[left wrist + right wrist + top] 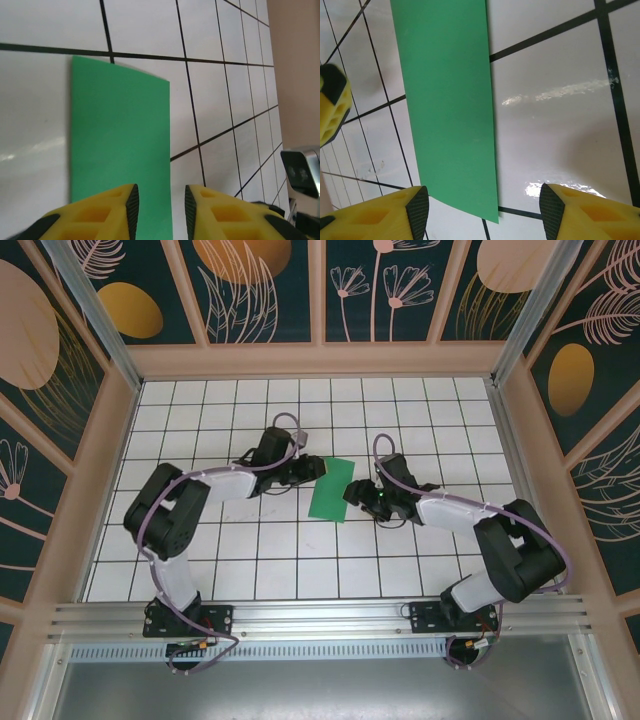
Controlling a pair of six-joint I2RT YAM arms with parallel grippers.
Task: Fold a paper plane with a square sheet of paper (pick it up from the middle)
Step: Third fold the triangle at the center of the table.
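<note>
on grid table (250,570) | floral walls (265,290) | paper (331,490) flat | left gripper (161,195) ajar | right gripper (482,195) released

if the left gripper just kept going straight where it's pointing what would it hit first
Most likely the green sheet of paper, lying flat just ahead of the left gripper, though depth is hard to judge.

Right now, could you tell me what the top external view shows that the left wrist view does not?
Top external: the arm bases and the leaf-patterned wall panels. Left wrist: the left gripper's yellow fingertips, slightly apart, straddling the green paper's edge. Shared: the green paper lying flat on the white grid table.
</note>
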